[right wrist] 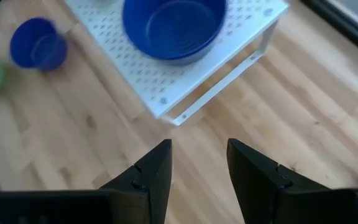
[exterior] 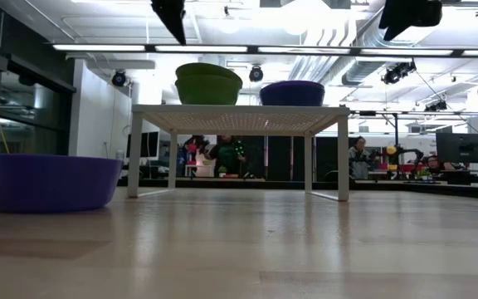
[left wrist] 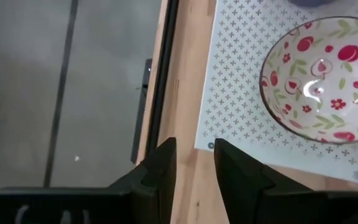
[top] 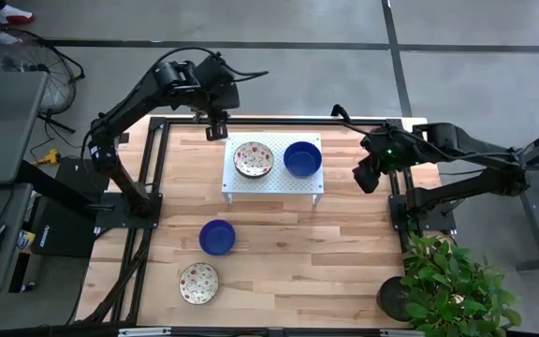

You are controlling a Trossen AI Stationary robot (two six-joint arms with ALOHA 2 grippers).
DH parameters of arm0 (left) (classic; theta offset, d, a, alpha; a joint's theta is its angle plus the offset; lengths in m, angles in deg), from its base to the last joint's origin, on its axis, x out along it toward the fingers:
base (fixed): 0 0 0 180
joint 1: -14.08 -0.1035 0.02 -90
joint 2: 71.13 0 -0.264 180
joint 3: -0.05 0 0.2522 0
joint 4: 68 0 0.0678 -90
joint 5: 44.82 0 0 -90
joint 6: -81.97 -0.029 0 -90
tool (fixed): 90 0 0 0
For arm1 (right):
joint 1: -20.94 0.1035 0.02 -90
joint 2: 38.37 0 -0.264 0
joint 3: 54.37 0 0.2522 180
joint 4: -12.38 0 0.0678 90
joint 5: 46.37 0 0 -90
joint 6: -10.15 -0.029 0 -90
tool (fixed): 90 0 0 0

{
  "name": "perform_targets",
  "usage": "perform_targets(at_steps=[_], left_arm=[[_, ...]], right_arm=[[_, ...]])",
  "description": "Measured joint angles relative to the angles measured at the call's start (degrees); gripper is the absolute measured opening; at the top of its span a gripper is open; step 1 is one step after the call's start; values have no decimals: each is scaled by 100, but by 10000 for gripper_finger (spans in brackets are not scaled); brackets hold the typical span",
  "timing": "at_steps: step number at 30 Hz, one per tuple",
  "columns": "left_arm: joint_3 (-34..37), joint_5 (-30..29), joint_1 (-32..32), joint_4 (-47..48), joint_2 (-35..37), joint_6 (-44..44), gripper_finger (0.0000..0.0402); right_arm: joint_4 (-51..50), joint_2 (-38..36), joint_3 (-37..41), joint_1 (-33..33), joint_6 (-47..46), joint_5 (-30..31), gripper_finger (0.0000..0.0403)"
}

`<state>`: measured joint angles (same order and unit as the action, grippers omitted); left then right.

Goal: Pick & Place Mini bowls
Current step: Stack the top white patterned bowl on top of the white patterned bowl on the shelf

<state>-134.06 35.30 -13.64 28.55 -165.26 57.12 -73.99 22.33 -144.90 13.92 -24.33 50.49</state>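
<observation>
Patterned bowl (left wrist: 322, 81) just beyond left fingers (left wrist: 160, 168), untouched.

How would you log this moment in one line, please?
left gripper: open, empty | right gripper: open, empty | rack: three bowls | table: two bowls

Even overhead light falls on the wooden table (top: 279, 253), leaving only soft, short shadows beneath the white rack (top: 272, 167) and beside the blue bowl (top: 217, 237) in front of it. From table height, ceiling strip lights (exterior: 222, 48) burn out to white glare, the tabletop in front shows a pale sheen, and the room behind lies dim. Both wrist pictures are soft: the flowered bowl (left wrist: 322, 81) reads fairly clear, while the dark pincer (right wrist: 197, 180) in front blurs.
</observation>
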Motion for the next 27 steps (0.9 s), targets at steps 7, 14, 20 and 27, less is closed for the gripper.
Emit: perform_targets(at_steps=[7, 14, 20, 27], left_arm=[[461, 186, -2, -444, 513, -383, 104], [2915, 933, 0, -2110, 1856, -535, 104], [5392, 2128, 0, -4935, 3013, -251, 104], [6512, 2726, 196, -6029, 3433, -38, 104]], right_arm=[[2, -95, 0, 7, -2, 206, 142], [165, -159, 0, 7, 2, 626, 142], [663, -153, 0, 7, 102, 582, 142], [1041, -148, 0, 7, 372, 565, 142]])
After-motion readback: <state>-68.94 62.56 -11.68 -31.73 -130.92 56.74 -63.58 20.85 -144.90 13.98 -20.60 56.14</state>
